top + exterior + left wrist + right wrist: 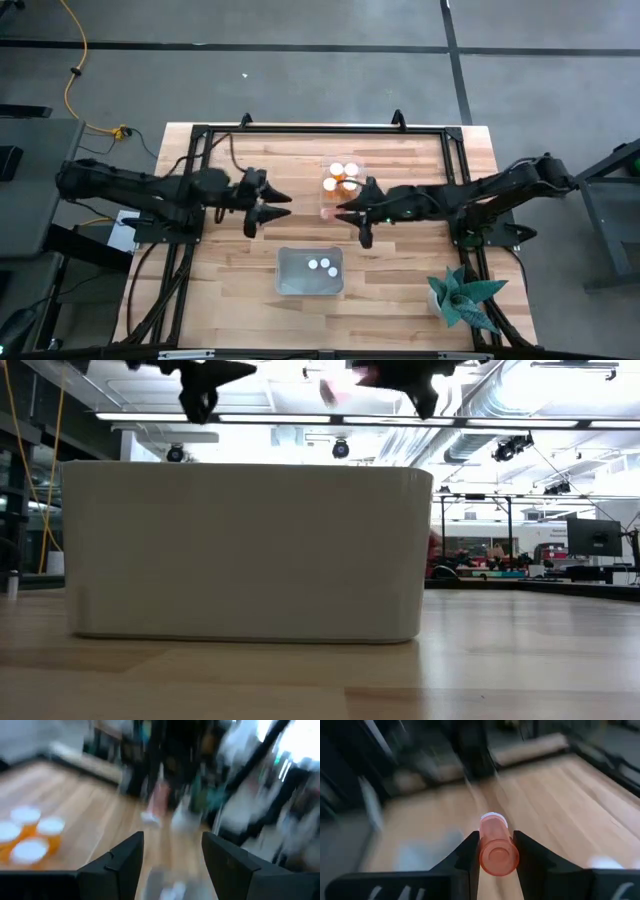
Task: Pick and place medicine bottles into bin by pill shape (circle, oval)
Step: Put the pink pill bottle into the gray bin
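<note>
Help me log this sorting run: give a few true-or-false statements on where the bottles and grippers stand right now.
1. The right gripper is shut on a bottle. True.
2. The left gripper holds a bottle. False: it is open and holds nothing.
3. Three white-capped bottles lie in the near bin. True.
4. No bottles remain in the clear bin. False: four bottles stand there.
</note>
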